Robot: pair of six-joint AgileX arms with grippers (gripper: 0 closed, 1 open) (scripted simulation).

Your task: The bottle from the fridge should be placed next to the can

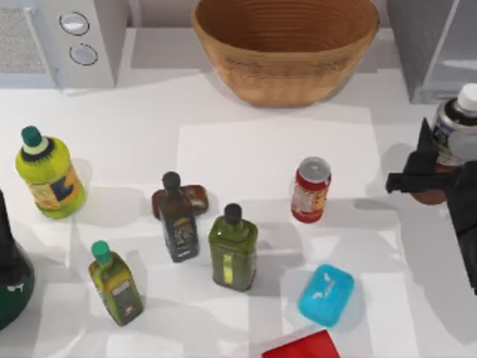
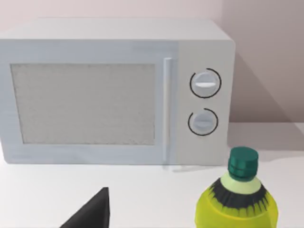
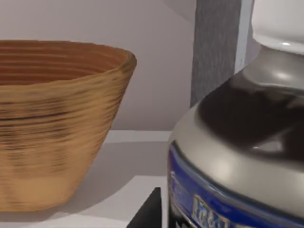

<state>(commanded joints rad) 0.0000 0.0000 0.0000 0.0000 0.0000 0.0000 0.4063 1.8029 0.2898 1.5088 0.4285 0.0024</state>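
Observation:
At the table's right edge, my right gripper (image 1: 426,177) is shut on the bottle (image 1: 455,128), a reddish-brown bottle with a white cap and a grey-and-dark label band. In the right wrist view the bottle (image 3: 237,156) looms very close. It is held just in front of the grey fridge (image 1: 428,45) at the back right. The red can (image 1: 311,189) with a silver top stands upright near the table's middle, well to the left of the bottle. My left arm (image 1: 11,276) is parked at the left edge.
A wicker basket (image 1: 287,45) sits at the back centre and a white microwave (image 1: 59,37) at the back left. A yellow-green bottle (image 1: 48,175) and three olive-oil bottles (image 1: 233,250) stand left of the can. In front of it lie a blue object (image 1: 326,294) and a red item (image 1: 302,347).

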